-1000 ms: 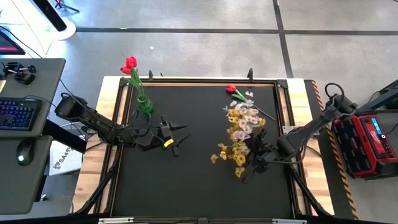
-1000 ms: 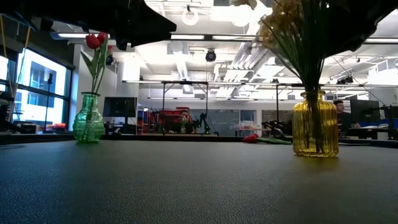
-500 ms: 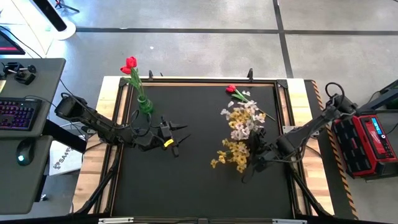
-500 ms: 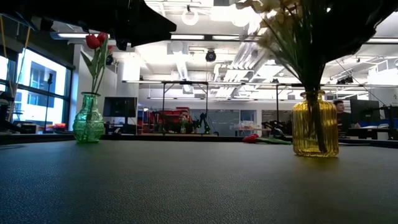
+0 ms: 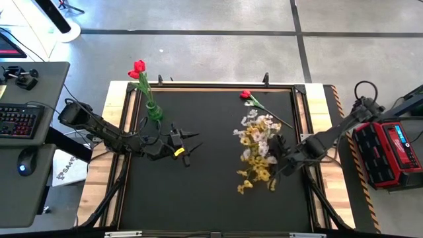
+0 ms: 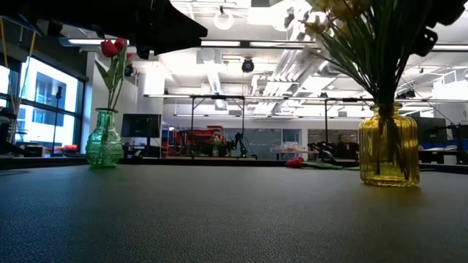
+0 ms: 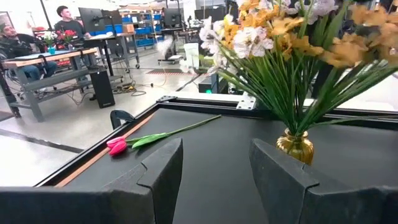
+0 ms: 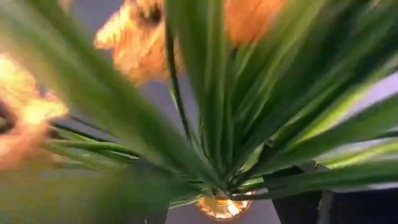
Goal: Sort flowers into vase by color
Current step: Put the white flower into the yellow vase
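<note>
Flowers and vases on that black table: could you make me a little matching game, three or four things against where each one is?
Things:
1. red tulips
2. yellow and whitish sprays
3. single red tulip
4. left gripper

Places:
A. lying flat near the table's far edge
B. standing in the green vase
C. hovering mid-table, fingers apart, holding nothing
D. bunched in the yellow vase

Pairs: 1-B, 2-D, 3-A, 4-C

Green stems (image 8: pixel 211 106) fill the frame, fanning out of a yellow vase (image 8: pixel 222 207) mouth. Blurred yellow blossoms (image 8: pixel 140 40) close to the lens. One dark finger (image 8: pixel 297 196) just beside the vase, stems crossing it.
</note>
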`<action>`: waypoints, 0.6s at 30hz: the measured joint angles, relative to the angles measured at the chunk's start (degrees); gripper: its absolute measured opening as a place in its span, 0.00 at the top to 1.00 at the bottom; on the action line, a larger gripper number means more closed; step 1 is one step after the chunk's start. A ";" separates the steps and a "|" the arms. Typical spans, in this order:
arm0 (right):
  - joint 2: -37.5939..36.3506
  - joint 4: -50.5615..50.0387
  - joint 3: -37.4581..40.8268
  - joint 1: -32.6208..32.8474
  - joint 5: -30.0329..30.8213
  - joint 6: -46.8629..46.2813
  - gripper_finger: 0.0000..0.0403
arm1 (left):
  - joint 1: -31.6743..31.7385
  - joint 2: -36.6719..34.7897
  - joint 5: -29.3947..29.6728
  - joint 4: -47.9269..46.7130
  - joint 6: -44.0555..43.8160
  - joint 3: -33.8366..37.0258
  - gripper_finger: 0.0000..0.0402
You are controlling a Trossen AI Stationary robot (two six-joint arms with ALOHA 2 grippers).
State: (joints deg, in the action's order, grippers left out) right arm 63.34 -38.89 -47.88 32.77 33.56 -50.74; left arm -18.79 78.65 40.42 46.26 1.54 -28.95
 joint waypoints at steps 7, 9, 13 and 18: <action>-3.08 -0.02 0.00 0.00 0.43 0.31 0.49 | -0.01 0.00 -0.11 0.00 0.02 0.00 0.57; -3.26 -0.06 0.00 0.00 0.43 0.61 0.49 | 0.02 0.00 -1.27 -0.04 0.18 0.00 0.57; -3.39 -0.05 0.00 0.00 0.37 0.87 0.49 | -0.02 0.25 -4.07 -0.04 1.98 -0.02 0.57; -4.70 -0.29 -0.68 0.00 0.30 1.89 0.49 | -0.02 0.35 -4.19 -0.16 2.10 -0.02 0.57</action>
State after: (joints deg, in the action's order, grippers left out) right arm 58.64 -39.18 -48.56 32.77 33.86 -48.85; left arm -18.81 79.00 36.23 46.10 3.64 -28.97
